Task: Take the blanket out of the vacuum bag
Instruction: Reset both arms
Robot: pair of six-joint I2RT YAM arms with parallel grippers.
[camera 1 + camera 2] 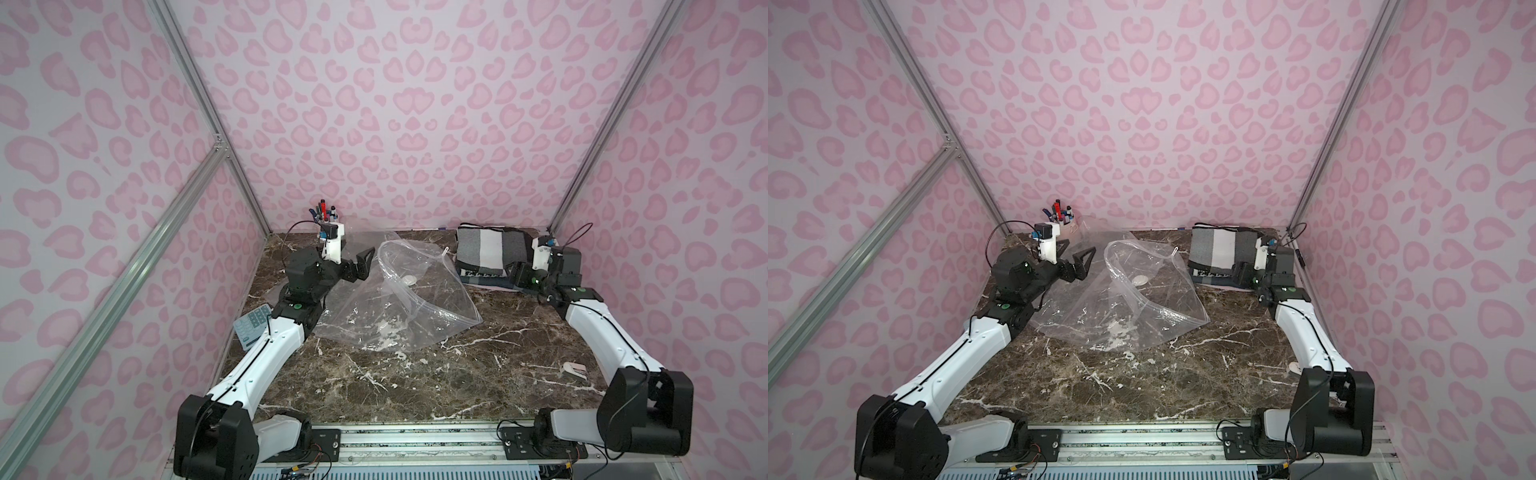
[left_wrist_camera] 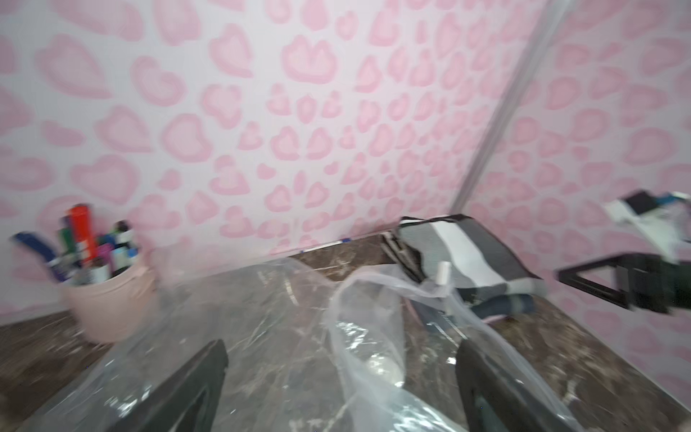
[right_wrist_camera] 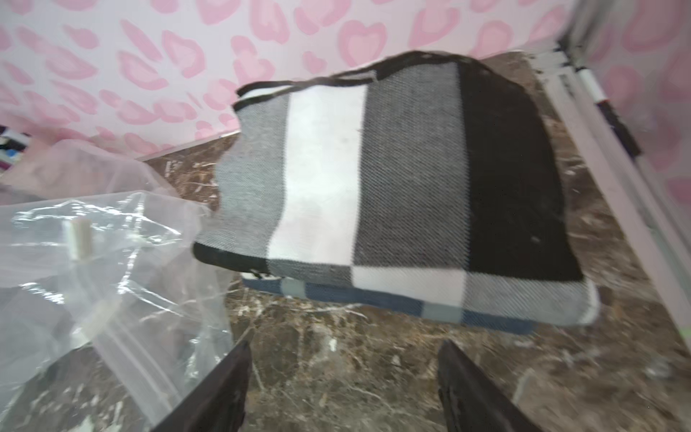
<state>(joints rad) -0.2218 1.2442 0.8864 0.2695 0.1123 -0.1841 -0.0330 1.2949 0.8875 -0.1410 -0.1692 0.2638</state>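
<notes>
We judge the job done: the folded blanket (image 1: 484, 249) lies clear at two o'clock from the empty vacuum bag (image 1: 419, 316), so our left gripper (image 1: 359, 264), at the bag's ten o'clock, and right gripper (image 3: 344, 348), beside the blanket, both gape, holding nothing.

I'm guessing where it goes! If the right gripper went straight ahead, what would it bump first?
Probably the folded blanket: the right gripper, jaws open, points at its near edge over bare table. Depth is hard to judge.
</notes>
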